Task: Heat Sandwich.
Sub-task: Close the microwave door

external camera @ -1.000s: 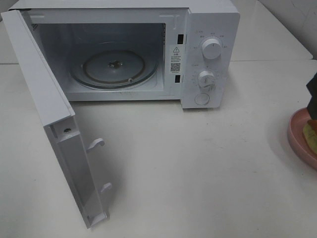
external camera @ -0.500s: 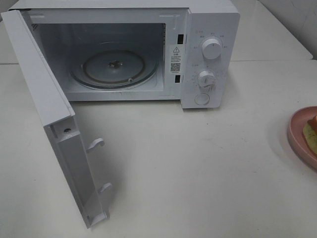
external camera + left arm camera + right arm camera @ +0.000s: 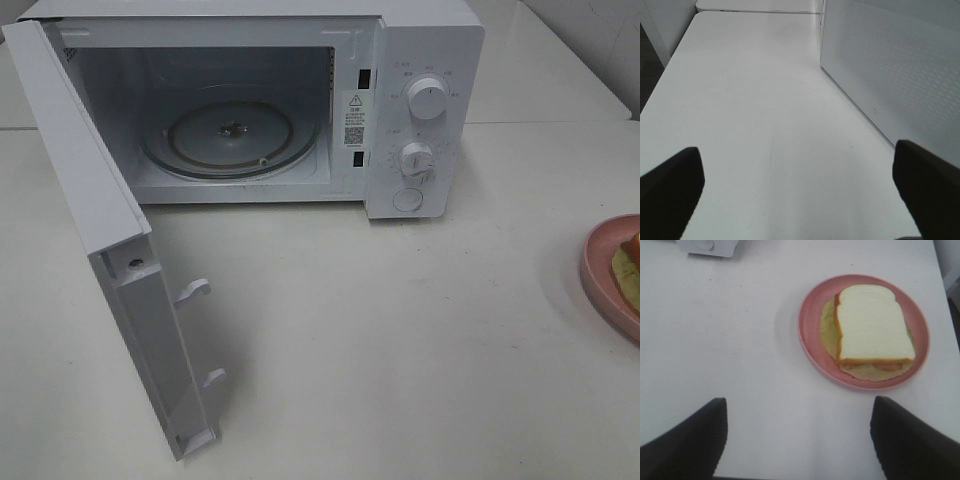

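Fingers (image 3: 685,440) apart; white, tan-crusted sandwich (image 3: 872,325).

A glossy white microwave (image 3: 420,110) with a clear glass turntable (image 3: 235,135) sits on a smooth matt white table (image 3: 400,340); soft white bread of the sandwich (image 3: 871,324) rests on a smooth pink plate (image 3: 810,335).

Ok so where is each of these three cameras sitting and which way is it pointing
Exterior high: above the front, looking down at the open microwave and table; no arm shows.
Left wrist: low over the table, beside the microwave's door; open left end effector.
Right wrist: looking down at the sandwich on its pink plate; open right end effector.
Shared: exterior and right wrist both show the plate.
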Robot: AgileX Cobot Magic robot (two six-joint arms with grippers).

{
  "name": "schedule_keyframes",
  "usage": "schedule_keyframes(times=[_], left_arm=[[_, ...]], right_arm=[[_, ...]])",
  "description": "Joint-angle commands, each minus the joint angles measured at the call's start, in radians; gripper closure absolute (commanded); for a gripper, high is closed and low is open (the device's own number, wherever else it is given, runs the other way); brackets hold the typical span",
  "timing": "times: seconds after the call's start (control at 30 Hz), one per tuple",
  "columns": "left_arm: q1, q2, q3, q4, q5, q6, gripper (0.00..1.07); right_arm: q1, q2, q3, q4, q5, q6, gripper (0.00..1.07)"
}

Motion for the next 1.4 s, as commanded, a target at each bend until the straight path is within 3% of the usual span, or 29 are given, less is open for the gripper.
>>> schedule_keyframes(times=[0.03, 0.4, 1.4], left_arm=[[0.003, -0.008, 0.001, -0.008, 0.0, -0.004, 0.09], [0.003, -0.008, 0.001, -0.008, 0.0, -0.004, 0.09], [0.003, -0.009, 0.001, -0.008, 0.0, -0.004, 0.09]], right_arm=[[-0.056, -0.122, 0.052, 0.007, -0.005, -0.016, 0.31], [-0.062, -0.336, 0.051, 0.036, -0.008, -0.057, 0.31], [-0.062, -0.34, 0.051, 0.046, -0.008, -0.059, 0.32]])
